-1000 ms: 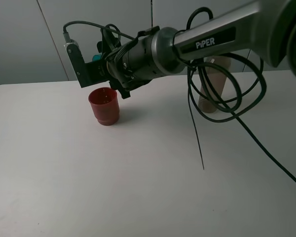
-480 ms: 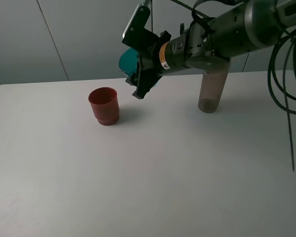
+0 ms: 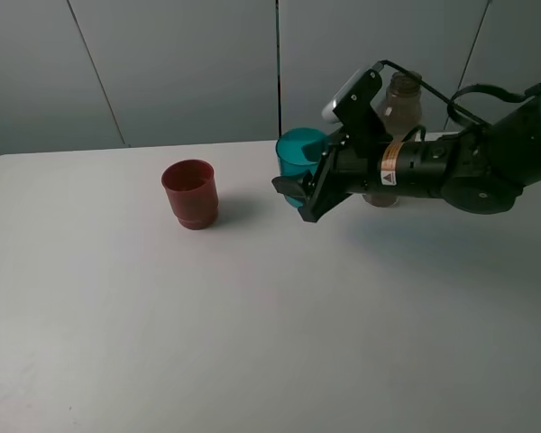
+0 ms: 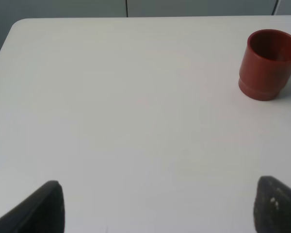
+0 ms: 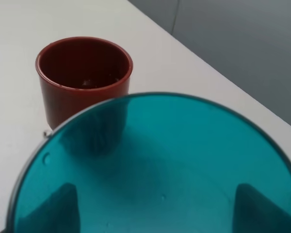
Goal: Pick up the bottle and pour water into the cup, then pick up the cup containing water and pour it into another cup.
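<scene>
Table (image 3: 162, 343) surface is white and mostly bare from where I sit; grey wall panels run behind it. I see the right gripper (image 3: 299, 191) clamped on the cup (image 3: 299, 153), the teal tumbler upright near the table's far edge. Another cup (image 3: 190, 193), the red-brown one, stands well apart from it on the left side, upright with nothing between the two. The bottle (image 3: 399, 99) sits behind the right arm, which hides only its middle. A yellow label on that arm carries print too small for me to read. The left gripper (image 4: 155, 206) shows only two dark fingertips (image 4: 39, 208) set wide apart over bare tabletop, holding nothing.
</scene>
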`<state>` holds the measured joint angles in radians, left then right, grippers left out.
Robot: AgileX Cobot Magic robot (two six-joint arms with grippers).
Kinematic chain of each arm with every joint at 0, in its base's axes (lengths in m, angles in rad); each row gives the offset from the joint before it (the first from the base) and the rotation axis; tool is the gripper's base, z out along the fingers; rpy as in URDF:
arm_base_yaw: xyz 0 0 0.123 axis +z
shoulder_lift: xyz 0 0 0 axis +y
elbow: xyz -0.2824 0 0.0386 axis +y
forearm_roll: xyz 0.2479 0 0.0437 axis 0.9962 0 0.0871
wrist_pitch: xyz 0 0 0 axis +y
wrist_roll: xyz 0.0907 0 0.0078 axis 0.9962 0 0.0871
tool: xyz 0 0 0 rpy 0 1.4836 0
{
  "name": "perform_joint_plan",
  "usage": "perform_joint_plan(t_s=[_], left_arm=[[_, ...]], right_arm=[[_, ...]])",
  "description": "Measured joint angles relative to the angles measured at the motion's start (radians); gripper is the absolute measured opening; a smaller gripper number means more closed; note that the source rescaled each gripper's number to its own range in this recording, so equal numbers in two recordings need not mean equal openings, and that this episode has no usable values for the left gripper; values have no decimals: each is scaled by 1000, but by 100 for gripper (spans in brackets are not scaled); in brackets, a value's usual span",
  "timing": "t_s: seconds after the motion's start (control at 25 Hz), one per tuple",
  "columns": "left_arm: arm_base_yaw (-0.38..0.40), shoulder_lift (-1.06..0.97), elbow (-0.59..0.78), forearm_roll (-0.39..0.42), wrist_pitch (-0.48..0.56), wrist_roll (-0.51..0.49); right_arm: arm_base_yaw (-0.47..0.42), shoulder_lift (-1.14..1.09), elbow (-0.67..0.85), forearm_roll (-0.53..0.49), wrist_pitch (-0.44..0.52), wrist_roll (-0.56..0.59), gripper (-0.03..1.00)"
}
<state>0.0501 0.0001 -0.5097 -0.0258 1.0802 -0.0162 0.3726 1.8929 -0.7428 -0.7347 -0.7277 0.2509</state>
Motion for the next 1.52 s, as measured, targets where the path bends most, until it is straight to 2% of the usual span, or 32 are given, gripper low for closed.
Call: perform_joint_plan(t_s=[0.12, 0.52, 0.92, 0.96, 1.04, 1.08, 1.12, 1.2, 1.36, 1.52], left_arm=[[0, 0, 0, 0, 0, 0], [0, 0, 0, 0, 0, 0], [0, 0, 0, 0, 0, 0], [0, 0, 0, 0, 0, 0], [0, 0, 0, 0, 0, 0], [0, 0, 0, 0, 0, 0], [0, 0, 0, 0, 0, 0], [0, 0, 0, 0, 0, 0], [0, 0, 0, 0, 0, 0], [0, 0, 0, 0, 0, 0]], right_arm=[[-31, 25, 18, 18, -30, 2, 11], [-34, 207, 18, 19, -116, -8, 11], [-34, 232, 18, 19, -126, -45, 11], [-34, 232, 18, 19, -126, -47, 18], [-34, 232, 18, 19, -135, -49, 73], [-34, 228, 18, 19, -139, -49, 88], [-34, 217, 18, 17, -139, -49, 95], [-34, 178, 18, 17, -139, -37, 99], [-34, 62, 34, 8, -119, 22, 99], [-34, -64, 49, -55, -2, 236, 99]])
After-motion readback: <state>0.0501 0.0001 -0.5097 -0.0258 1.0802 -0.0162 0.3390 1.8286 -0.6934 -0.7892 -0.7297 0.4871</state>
